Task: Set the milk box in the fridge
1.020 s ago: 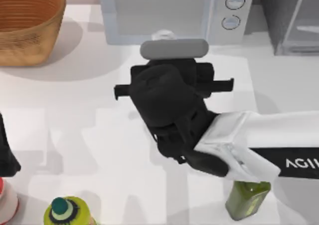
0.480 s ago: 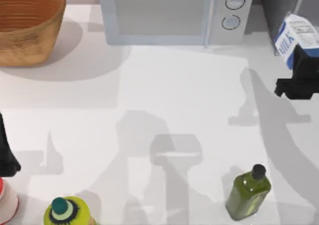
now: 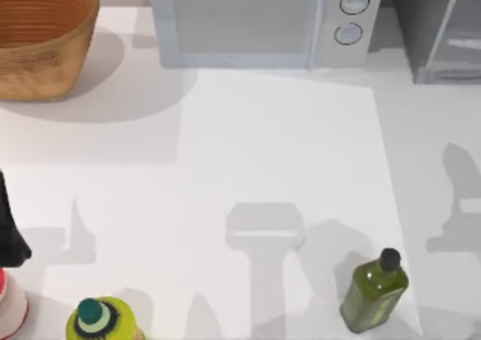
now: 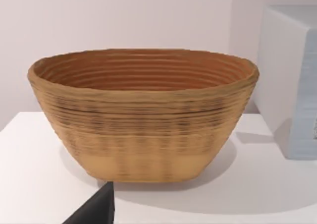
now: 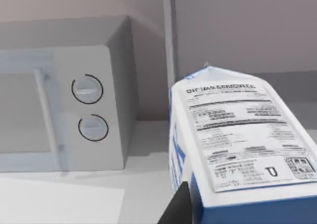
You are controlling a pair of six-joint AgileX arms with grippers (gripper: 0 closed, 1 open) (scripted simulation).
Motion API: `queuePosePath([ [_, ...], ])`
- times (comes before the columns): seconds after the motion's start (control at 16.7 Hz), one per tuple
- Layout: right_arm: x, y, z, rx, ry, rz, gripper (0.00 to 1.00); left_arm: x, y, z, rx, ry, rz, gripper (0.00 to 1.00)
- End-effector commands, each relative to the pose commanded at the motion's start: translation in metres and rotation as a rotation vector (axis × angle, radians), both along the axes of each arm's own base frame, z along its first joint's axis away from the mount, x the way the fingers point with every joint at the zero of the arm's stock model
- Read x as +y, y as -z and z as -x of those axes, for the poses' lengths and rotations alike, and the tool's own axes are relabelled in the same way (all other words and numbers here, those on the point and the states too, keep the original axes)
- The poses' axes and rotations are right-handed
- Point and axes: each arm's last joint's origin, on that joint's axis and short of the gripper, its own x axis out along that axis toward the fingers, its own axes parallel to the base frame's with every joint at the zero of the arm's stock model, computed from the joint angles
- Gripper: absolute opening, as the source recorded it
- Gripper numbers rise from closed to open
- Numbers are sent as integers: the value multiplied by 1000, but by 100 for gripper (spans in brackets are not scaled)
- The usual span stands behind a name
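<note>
The milk box (image 5: 237, 149) fills the near part of the right wrist view, its printed white panel facing up above a blue band. My right gripper (image 5: 233, 219) is shut on it, and one dark finger (image 5: 177, 210) shows against its side. It hangs in the air in front of the fridge (image 5: 237, 30), whose dark grey face rises behind it. From above, the fridge (image 3: 436, 31) stands at the table's far right corner. My left arm (image 3: 9, 231) is parked at the left edge.
A pale microwave (image 3: 255, 20) with two knobs stands left of the fridge. A woven basket (image 3: 41, 35) sits at the back left. Near the front right is a green bottle (image 3: 373, 291). A yellow-green bottle (image 3: 98, 321) and a red-and-white item (image 3: 7, 306) are at the front left.
My right arm carried the milk box from in front of the microwave to the right, past the fridge's front, and out of the top view.
</note>
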Motion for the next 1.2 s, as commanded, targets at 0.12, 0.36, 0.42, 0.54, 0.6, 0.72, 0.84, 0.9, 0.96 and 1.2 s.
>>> queuePosePath([
  [0.12,-7,13,5,-16,24,32,0,0,0,0,0,0,0,100],
  [0.36,-12,24,8,-22,51,61,0,0,0,0,0,0,0,100],
  [0.42,-12,24,8,-22,51,61,0,0,0,0,0,0,0,100],
  [0.54,-12,24,8,-22,51,61,0,0,0,0,0,0,0,100],
  [0.6,-12,24,8,-21,49,58,0,0,0,0,0,0,0,100],
  [0.72,-12,23,8,-21,50,59,0,0,0,0,0,0,0,100],
  [0.84,-12,17,6,-21,50,62,0,0,0,0,0,0,0,100],
  [0.9,-13,11,4,-22,51,62,0,0,0,0,0,0,0,100],
  [0.96,-14,5,1,-23,51,63,0,0,0,0,0,0,0,100],
  [1.2,-18,-27,-24,-18,53,61,0,0,0,0,0,0,0,100],
])
